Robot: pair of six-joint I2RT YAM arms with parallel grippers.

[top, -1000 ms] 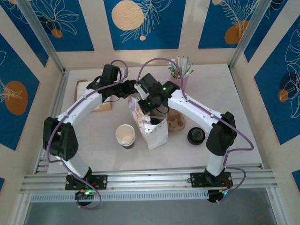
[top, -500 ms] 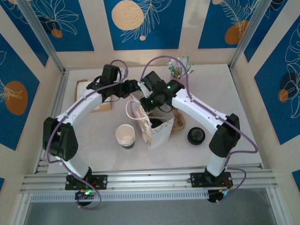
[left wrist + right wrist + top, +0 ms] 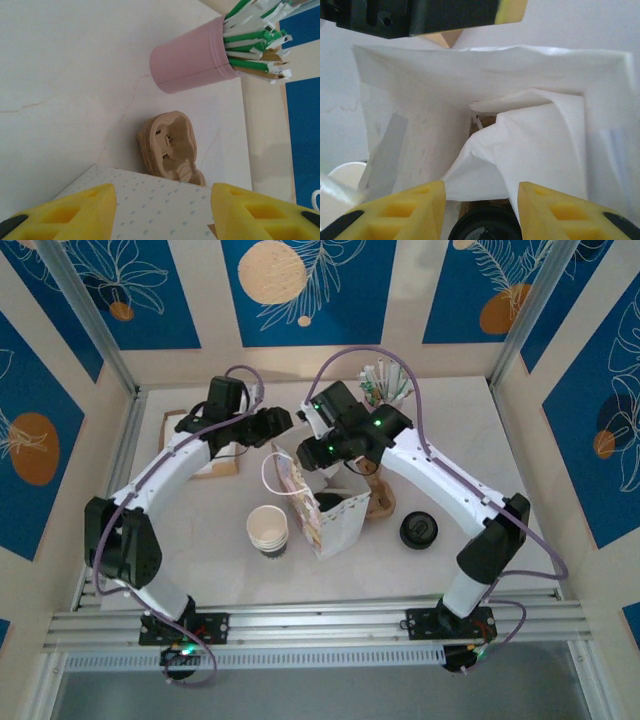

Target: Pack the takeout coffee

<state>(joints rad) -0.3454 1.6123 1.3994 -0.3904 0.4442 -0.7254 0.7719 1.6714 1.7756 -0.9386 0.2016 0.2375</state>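
Small whitish paper cup with black sip lid [image 3: 485, 227] sat inside the white paper bag [image 3: 420, 80], at 6 o'clock from my right pincer [image 3: 481, 189], whose jaws stood apart and empty. Left pincer [image 3: 162, 192] open, at 11 o'clock of bag. Judgement: withdraw straight up, clear of the crumpled wall.

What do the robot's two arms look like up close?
The left arm and right arm are twins: smooth white tubes joined by chunky black joints. A thin purple cable loops along each one, and little green lights glow near the right wrist. The jaws have bright yellow pads with hollow cut-outs in them.
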